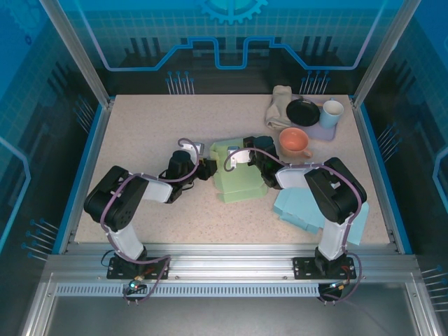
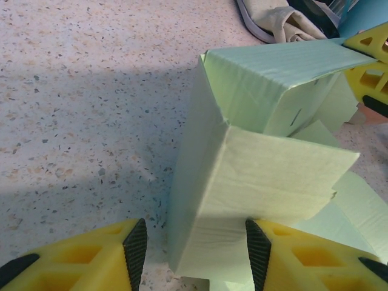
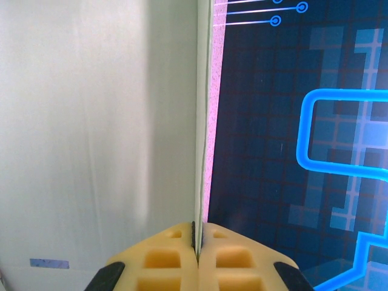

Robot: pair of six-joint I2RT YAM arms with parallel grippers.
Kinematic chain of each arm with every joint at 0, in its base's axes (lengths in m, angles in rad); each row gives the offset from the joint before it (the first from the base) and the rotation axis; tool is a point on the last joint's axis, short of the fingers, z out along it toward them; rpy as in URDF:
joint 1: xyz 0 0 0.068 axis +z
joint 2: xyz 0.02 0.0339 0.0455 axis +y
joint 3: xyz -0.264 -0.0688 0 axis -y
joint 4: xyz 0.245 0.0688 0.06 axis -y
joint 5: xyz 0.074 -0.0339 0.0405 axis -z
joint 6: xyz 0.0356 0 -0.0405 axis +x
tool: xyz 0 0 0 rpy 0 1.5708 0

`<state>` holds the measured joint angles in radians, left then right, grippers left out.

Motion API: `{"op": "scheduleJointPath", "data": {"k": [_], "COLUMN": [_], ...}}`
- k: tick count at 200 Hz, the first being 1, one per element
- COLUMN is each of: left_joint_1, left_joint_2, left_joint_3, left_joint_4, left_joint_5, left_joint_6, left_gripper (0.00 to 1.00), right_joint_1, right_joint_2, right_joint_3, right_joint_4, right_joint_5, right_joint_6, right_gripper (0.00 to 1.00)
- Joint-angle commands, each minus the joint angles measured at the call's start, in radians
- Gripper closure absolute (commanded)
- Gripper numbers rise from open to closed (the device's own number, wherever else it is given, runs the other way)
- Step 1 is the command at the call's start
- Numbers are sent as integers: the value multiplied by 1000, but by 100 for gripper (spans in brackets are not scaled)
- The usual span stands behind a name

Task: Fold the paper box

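Now steadying the box (image 1: pixel 241 178) at the middle of the table (image 1: pixel 140 133) for a fold.
Left gripper (image 2: pixel 196 245) is straddling its near corner with jaws apart — one pad (image 2: pixel 257 251) touching, probably bracing it — while beyond, the right gripper (image 3: pixel 199 233) is pinching a flap (image 3: pixel 91 133) tight, likely holding it upright.

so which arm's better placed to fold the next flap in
Probably left: the left gripper stands open astride the near end of the paper box, a loose flap right ahead. The right gripper is shut on the box's thin edge, apparently steadying it.
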<state>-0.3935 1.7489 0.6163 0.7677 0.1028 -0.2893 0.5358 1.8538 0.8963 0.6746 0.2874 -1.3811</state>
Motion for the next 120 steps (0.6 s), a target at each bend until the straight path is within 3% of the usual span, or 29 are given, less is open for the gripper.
{"op": "scheduleJointPath", "data": {"k": [1,120], "left_joint_1": [-1,-1], "left_joint_2": [1,71], "left_joint_3": [43,124], "left_joint_4": [22,-14], "left_joint_5": [23,21], "left_joint_6": [0,12], "left_gripper": [50,49], "right_joint_1": [-10,-10], "right_joint_2": [13,13], "right_joint_3": [-11,-11], "right_joint_4": [1,-3], "right_joint_5": [0,-4], "right_joint_6": [5,7], "right_gripper": [100,100]}}
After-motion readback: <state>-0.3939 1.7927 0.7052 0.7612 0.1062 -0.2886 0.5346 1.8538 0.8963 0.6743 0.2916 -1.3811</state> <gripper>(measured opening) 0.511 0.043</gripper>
